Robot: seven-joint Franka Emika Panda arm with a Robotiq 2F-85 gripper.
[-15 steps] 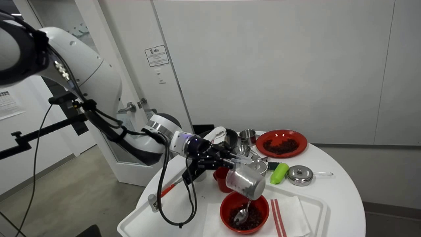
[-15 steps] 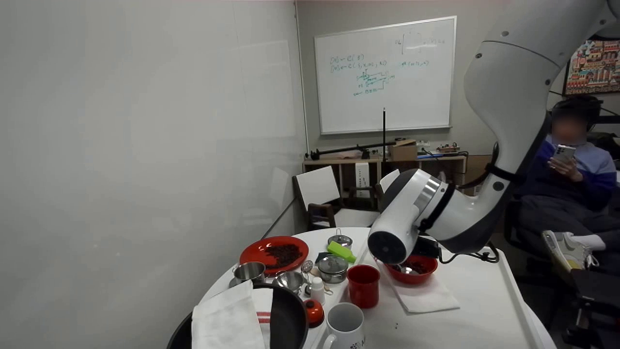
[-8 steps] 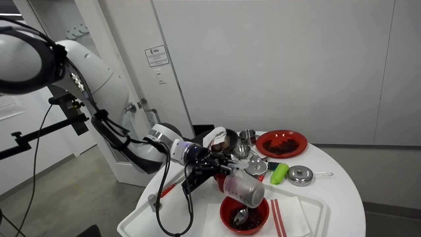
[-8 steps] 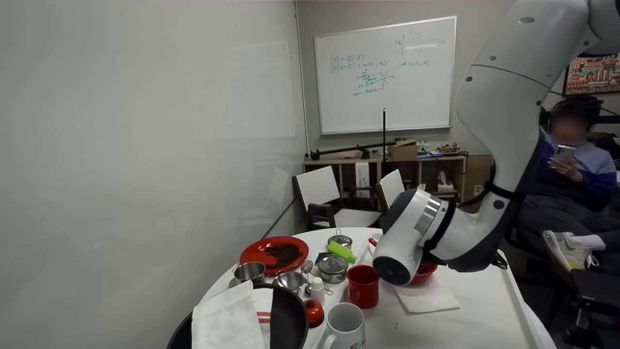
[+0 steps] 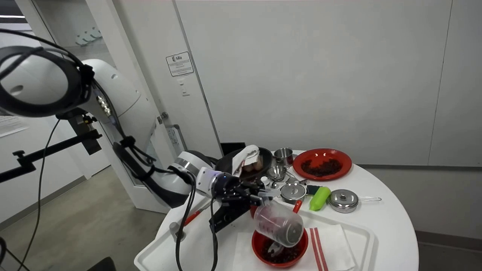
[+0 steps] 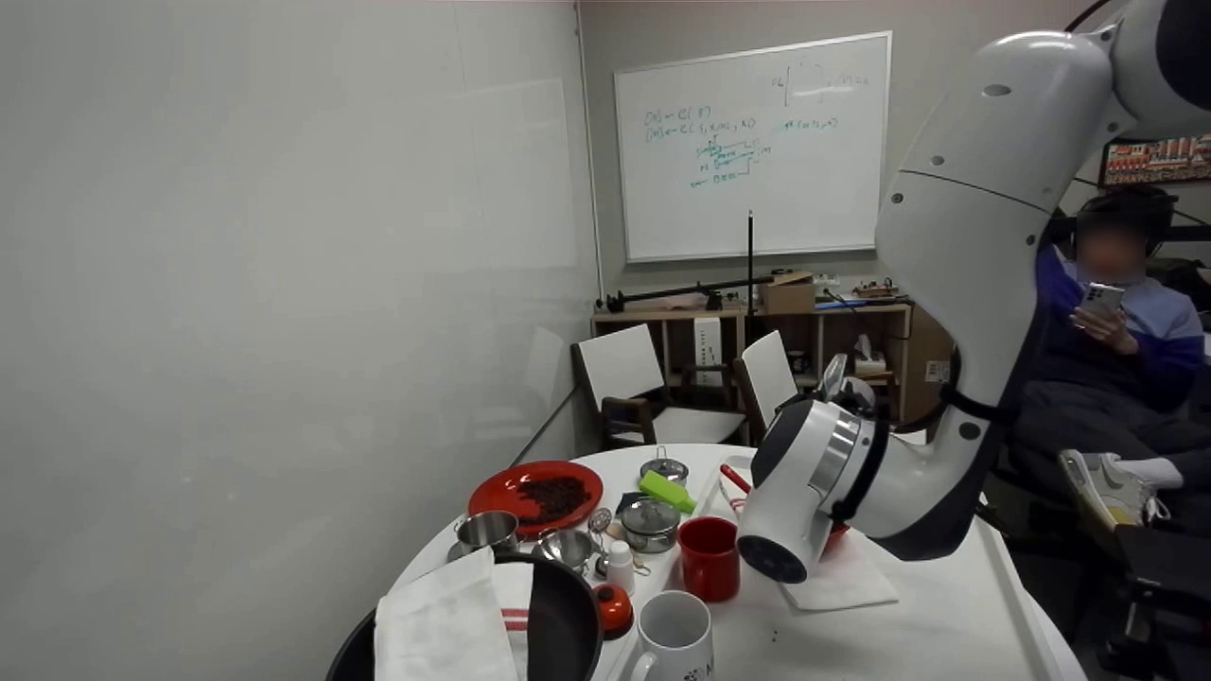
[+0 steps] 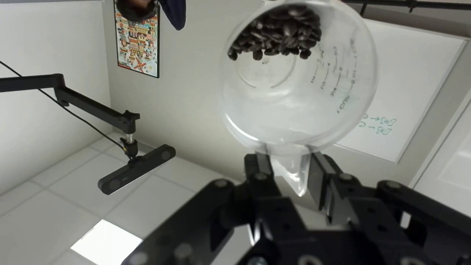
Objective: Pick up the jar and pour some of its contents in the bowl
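Observation:
The jar (image 5: pixel 276 222) is a clear cup with measuring marks. It lies tilted in the air over the red bowl (image 5: pixel 258 254), its base toward the bowl's right side and its mouth toward my gripper (image 5: pixel 261 197). In the wrist view my gripper (image 7: pixel 286 162) is shut on the clear handle of the jar (image 7: pixel 290 106). Dark beans (image 7: pixel 283 31) rest inside along one wall of the jar. The bowl holds dark beans and a spoon (image 5: pixel 275 248). In an exterior view the arm hides part of the jar, part of the gripper and most of the bowl (image 6: pixel 837 537).
A red cup (image 6: pixel 710 563) and a white mug (image 6: pixel 674 629) stand near the arm. A white tray (image 5: pixel 371 244) and a striped napkin (image 5: pixel 335 244) lie under and beside the bowl. Metal pots (image 5: pixel 293 192), a black pan (image 5: pixel 266 162) and a red plate (image 5: pixel 347 165) stand behind.
My gripper has turned, and the jar with it, so the jar now covers the back part of the bowl in an exterior view. The arm has come down. The jar stays held.

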